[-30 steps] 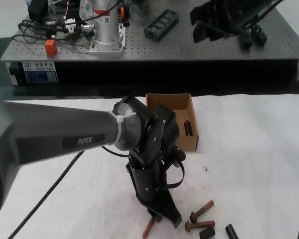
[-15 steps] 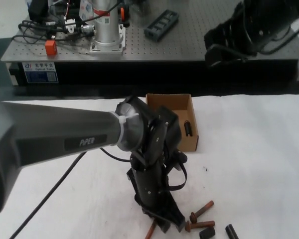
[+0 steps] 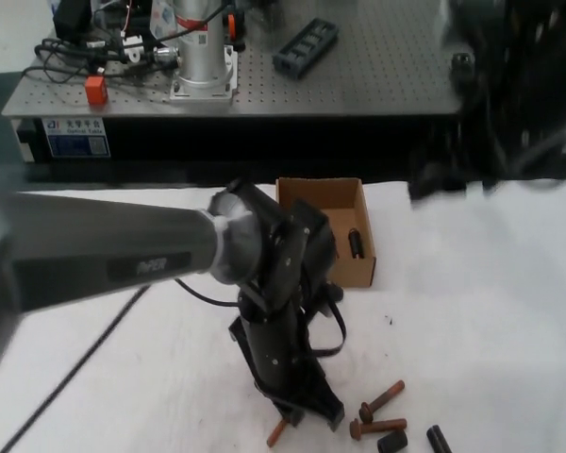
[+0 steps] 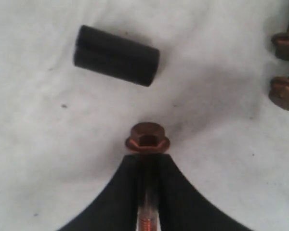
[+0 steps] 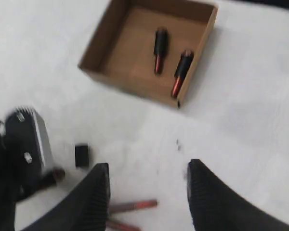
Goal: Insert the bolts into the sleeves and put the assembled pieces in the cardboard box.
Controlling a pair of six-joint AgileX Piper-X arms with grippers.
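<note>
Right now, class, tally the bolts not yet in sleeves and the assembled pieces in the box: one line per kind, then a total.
Bare bolts: 3, one in the left hand, two more on the cloth.
In the box, assembled pieces: 2.
Total: 5.

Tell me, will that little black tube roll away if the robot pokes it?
Probably a bit. The black sleeve is a cylinder lying on its side, so a poke across it would likely set it rolling. The soft white cloth should slow it soon. It keeps a straight, firm outline, so it probably won't squash.
</note>
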